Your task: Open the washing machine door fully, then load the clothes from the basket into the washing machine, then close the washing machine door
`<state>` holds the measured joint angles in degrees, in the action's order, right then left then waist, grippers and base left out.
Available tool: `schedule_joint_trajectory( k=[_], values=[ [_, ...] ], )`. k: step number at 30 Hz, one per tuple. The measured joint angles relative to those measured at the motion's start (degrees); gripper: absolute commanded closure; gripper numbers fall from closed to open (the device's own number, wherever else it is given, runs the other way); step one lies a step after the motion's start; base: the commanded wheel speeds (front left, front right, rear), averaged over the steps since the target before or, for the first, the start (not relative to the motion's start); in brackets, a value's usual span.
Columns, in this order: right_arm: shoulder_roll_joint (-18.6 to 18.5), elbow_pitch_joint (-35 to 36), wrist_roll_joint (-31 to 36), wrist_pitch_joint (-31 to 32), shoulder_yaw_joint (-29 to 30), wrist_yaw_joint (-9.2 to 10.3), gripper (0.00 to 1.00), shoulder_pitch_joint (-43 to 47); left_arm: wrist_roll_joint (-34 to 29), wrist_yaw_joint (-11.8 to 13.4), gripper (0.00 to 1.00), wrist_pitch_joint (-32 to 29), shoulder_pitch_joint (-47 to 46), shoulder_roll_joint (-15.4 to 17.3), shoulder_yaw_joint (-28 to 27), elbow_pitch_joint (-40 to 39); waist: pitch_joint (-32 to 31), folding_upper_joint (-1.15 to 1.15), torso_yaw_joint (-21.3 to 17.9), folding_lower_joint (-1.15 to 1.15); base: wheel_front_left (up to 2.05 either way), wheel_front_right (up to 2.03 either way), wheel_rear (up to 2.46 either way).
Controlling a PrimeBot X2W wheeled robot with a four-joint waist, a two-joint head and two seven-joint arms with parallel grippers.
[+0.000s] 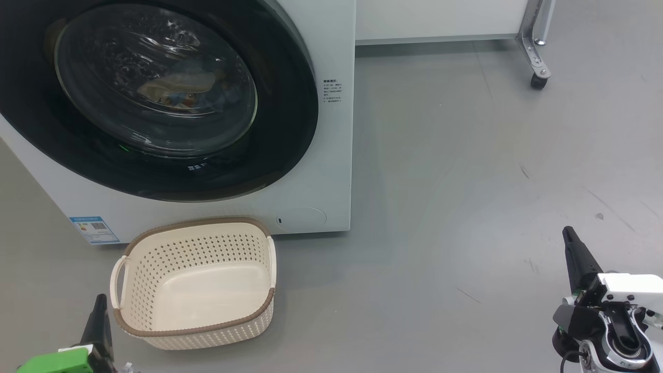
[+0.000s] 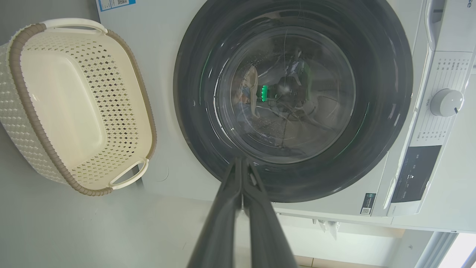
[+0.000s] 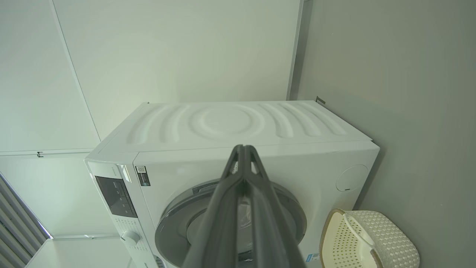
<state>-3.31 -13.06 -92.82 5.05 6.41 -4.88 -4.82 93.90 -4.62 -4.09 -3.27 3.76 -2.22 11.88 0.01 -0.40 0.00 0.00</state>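
Note:
The washing machine [image 1: 334, 171] stands at the upper left, and its door [image 1: 290, 119] lies flat against the front, shut. Behind the glass bowl I make out the clothes [image 1: 181, 88], cream and blue with orange, inside the drum. The basket [image 1: 207, 243] sits on the floor just before the machine and has nothing in it. My left gripper [image 1: 99, 303] is shut and holds nothing, low at the basket's left. In the left wrist view its fingertips [image 2: 241, 160] point at the door [image 2: 379, 93]. My right gripper [image 1: 568, 231] is shut too, far right over bare floor, with its tip [image 3: 243, 149] before the machine [image 3: 230, 123].
A metal leg on a caster [image 1: 536, 67] and a white cabinet [image 1: 440, 18] stand at the back right. Grey floor [image 1: 466, 207] stretches right of the machine. The control knob [image 2: 446, 102] and a dark display panel are beside the door. A blue label [image 1: 93, 229] marks the machine's lower corner.

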Motion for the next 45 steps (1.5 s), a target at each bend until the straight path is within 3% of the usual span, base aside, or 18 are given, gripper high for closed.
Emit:
schedule_joint_trajectory(
  k=[45],
  values=[
    [0.01,0.0,0.0,0.0,0.08,0.0,1.0,0.0,0.0,0.0,1.0,0.0,-0.01,-0.03,-0.08,0.21,0.0,0.0,0.0,0.0,0.0,0.0,0.0]
  ],
)
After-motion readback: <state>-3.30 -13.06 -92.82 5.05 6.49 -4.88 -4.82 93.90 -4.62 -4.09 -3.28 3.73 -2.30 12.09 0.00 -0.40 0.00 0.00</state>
